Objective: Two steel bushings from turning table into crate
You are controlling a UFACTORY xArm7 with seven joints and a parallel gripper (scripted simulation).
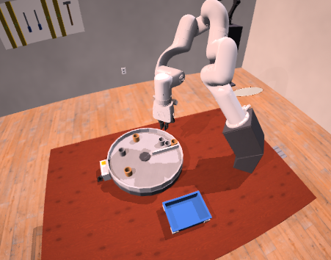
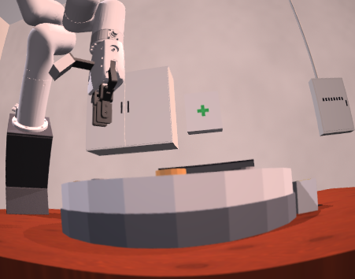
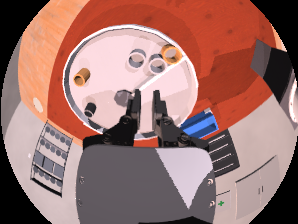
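The round grey turning table (image 1: 153, 181) (image 2: 176, 193) (image 3: 109, 46) holds three steel bushings: one on its left (image 1: 122, 150) (image 3: 91, 107) and two close together at the back right (image 1: 161, 140) (image 1: 167, 142) (image 3: 136, 58) (image 3: 157, 64). Three orange bushings (image 1: 136, 137) (image 1: 128, 171) (image 1: 174, 142) also stand on it; one shows over the rim in the exterior view (image 2: 171, 171). My gripper (image 1: 164, 125) (image 2: 100, 123) (image 3: 146, 98) hangs above the table's back edge, fingers narrowly apart and empty. The blue crate (image 1: 175, 219) (image 3: 200, 124) is empty.
A fixed bar (image 1: 164, 150) (image 2: 216, 165) runs from the table's hub to its right rim. A small white control box (image 1: 103, 170) sits at the table's left. The arm's dark base (image 1: 245, 143) stands to the right on the red mat (image 1: 84, 220).
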